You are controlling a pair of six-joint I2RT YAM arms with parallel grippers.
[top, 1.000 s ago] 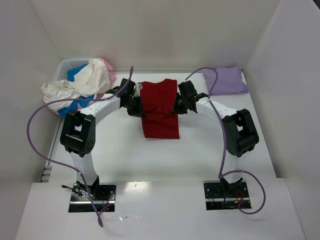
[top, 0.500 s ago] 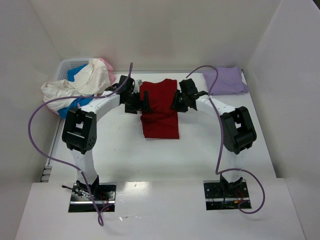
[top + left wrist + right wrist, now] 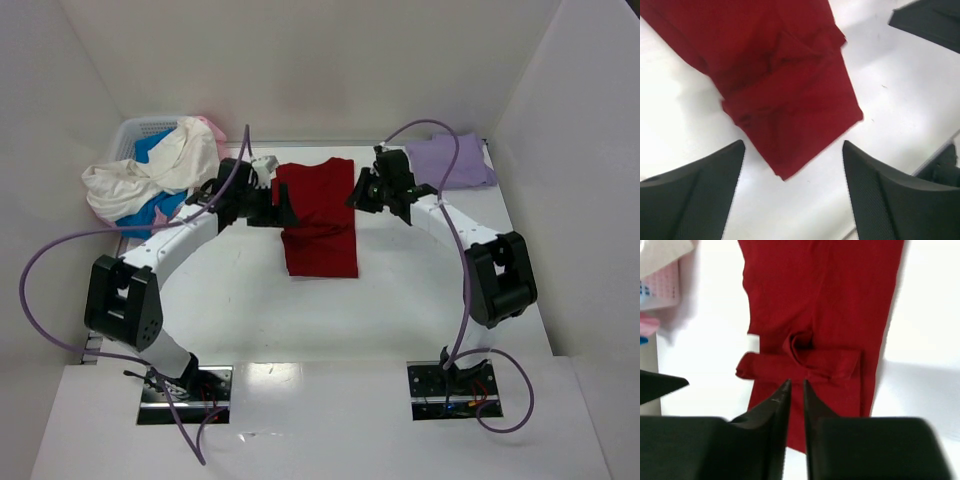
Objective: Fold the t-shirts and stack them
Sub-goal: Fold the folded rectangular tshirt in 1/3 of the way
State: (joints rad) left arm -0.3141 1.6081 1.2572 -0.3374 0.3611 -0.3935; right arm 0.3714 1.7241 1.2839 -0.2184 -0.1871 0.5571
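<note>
White table [image 3: 400,300], walled in. Red shirt [image 3: 318,220] centre, sleeves folded in, final fold seemingly pending. Lavender shirt [image 3: 450,162] folded, far right corner. Others [image 3: 150,175] heaped on basket [image 3: 135,128]. Left claw [image 3: 792,147] released wide; right claw [image 3: 796,385] narrowed to slit, empty.

White lattice basket [image 3: 138,127] on the table [image 3: 400,300]

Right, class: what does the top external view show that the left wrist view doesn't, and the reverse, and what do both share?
Only top external: the folded lavender t-shirt and the white basket under the heaped shirts. Only left wrist: the left gripper plainly open, well above a creased cross-fold. Both: the dark red t-shirt.
</note>
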